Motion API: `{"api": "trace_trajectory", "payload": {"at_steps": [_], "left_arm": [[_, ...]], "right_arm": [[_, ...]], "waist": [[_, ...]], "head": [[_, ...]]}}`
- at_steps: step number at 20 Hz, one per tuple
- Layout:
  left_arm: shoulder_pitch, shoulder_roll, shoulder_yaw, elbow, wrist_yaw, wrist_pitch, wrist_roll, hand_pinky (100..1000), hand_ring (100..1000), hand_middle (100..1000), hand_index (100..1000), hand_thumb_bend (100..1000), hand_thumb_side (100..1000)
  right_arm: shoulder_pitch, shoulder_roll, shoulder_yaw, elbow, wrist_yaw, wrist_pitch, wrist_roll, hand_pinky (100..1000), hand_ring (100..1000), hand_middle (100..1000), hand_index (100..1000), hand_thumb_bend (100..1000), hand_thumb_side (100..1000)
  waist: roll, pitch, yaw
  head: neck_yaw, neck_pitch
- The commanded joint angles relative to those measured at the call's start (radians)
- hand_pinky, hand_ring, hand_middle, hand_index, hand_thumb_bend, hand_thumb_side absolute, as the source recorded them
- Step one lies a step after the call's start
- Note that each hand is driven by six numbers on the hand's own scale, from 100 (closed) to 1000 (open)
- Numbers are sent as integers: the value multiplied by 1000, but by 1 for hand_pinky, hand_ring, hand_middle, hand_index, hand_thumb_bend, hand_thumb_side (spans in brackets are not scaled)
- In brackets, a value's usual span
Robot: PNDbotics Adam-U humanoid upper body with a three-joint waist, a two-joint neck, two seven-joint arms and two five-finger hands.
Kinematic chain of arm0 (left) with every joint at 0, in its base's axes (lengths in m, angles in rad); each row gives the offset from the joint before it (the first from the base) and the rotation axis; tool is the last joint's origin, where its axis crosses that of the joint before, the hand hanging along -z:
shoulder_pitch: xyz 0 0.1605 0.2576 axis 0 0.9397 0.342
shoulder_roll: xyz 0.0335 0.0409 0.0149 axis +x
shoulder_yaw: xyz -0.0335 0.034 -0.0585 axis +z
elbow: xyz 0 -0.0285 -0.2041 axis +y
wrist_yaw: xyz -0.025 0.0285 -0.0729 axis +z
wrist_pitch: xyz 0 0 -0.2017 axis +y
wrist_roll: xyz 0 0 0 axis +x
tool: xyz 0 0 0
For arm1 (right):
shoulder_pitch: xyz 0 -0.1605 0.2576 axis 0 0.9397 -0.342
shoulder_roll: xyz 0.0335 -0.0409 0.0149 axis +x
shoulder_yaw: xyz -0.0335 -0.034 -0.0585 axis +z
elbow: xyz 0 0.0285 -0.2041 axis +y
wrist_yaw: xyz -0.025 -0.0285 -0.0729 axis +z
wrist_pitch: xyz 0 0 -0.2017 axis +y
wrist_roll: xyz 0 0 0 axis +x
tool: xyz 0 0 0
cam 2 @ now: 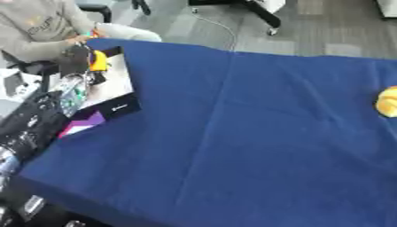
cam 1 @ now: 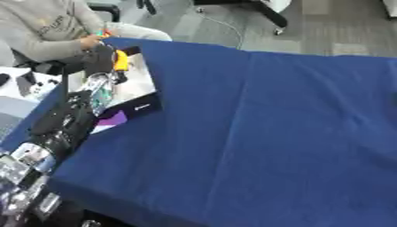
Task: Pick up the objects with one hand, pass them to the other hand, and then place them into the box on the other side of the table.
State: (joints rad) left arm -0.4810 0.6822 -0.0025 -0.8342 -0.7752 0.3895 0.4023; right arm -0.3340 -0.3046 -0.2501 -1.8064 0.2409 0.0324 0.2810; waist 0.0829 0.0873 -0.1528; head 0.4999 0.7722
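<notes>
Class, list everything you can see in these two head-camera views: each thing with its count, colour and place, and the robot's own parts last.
Tablecloth: one, blue, covering the table across most of both views.
Box: one, shallow, white inside with a black front wall, at the table's far left edge.
Yellow object: one, yellow-orange, at the box's far end.
Yellow rounded object: one, on the cloth at the right edge, right eye view only.
Purple patch: one, just in front of the box.
Left arm: one, black and silver, reaching over the box; dark hand at the box's far end.
Right hand: not in view.

The robot's left arm (cam 1: pixel 58 124) is black with silver, shiny joints.
</notes>
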Motion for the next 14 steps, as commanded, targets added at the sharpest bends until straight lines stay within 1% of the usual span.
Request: {"api": "trace_trajectory", "payload": {"at_steps": [1,2,4,5,6,7,8,10,11,12,14], "left_arm": [[-14,68,21,3,-10,13,-87,363,300,252,381,304,100],[-11,72,21,4,-13,18,-135,450,361,322,453,355,100],[-8,81,23,-11,-25,21,-270,626,511,494,625,467,100],[-6,85,27,-26,-32,25,-342,729,645,638,768,562,209],[-4,89,31,-44,-38,26,-422,778,723,721,841,647,354],[-5,94,37,-68,-48,29,-496,813,771,771,881,730,464],[-6,99,45,-97,-61,32,-553,834,802,805,902,820,561],[-9,109,66,-172,-95,38,-610,858,836,836,913,883,608],[-10,112,73,-205,-111,40,-627,886,868,867,931,930,630],[-12,117,75,-241,-129,35,-648,909,896,893,946,962,640],[-18,125,82,-316,-169,19,-701,926,916,914,958,998,643]], "right_arm": [[-11,-17,-3,-16,-6,-1,-3,687,605,462,732,100,575],[-10,-17,-2,-16,-6,-2,-3,687,605,462,732,100,575],[-10,-18,-3,-16,-5,-2,-3,687,605,462,732,100,575],[-9,-19,-3,-17,-4,-1,-3,687,605,462,732,100,575],[-8,-19,-3,-17,-4,-1,-3,687,605,462,732,100,576],[-7,-19,-3,-17,-5,-1,-4,687,605,462,732,100,576],[-6,-20,-3,-17,-6,-2,-4,687,605,462,732,100,576],[-5,-21,-4,-16,-7,-2,-5,687,605,462,732,100,577],[-4,-21,-5,-16,-7,-2,-5,687,605,462,732,100,577],[-3,-22,-6,-16,-7,-2,-6,687,605,462,732,100,578],[0,-24,-8,-14,-6,0,-8,686,605,461,732,100,579]], "waist": [[14,-28,2],[15,-29,2],[17,-30,3],[17,-31,4],[18,-31,5],[19,-32,6],[19,-33,7],[20,-34,10],[20,-34,11],[20,-35,12],[21,-37,16]], "head": [[5,-2],[6,-2],[5,-2],[4,-2],[4,-2],[3,-2],[1,-2],[-2,-2],[-3,-2],[-5,-2],[-10,-2]]}}
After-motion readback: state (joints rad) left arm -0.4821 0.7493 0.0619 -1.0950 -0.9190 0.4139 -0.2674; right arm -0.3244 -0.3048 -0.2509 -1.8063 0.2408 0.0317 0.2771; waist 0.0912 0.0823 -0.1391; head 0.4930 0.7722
